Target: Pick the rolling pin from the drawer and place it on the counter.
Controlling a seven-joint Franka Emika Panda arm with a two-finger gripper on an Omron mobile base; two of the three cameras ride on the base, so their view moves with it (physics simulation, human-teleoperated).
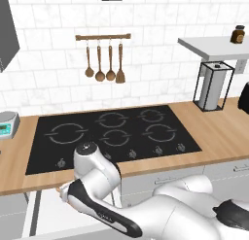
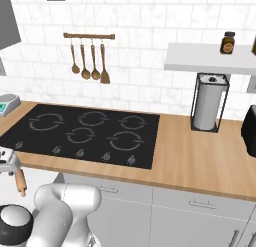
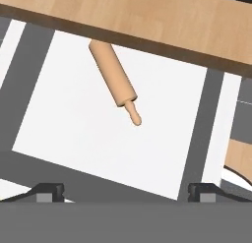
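The light-brown rolling pin (image 3: pixel 114 78) lies slanted on the white floor of the open drawer (image 3: pixel 74 138), one end tucked under the counter's edge (image 3: pixel 147 15) and its thin handle pointing at the hand. My gripper (image 3: pixel 127 192) hovers above the drawer, open, fingertips (image 3: pixel 49 191) set wide apart. The pin lies well ahead of them, untouched. In the right base view the rolling pin (image 2: pixel 20 183) shows at the lower left, below the counter (image 2: pixel 190 156). From the left, my arm covers most of the drawer (image 1: pixel 46 214) under the counter (image 1: pixel 219 132).
A black cooktop (image 1: pixel 112 132) is set in the counter. A paper-towel holder (image 2: pixel 209 103) stands at the right under a wall shelf (image 2: pixel 210 61) with a jar (image 2: pixel 227 43). Wooden utensils (image 1: pixel 104 64) hang on a rail. A kitchen scale (image 1: pixel 7 125) sits at far left.
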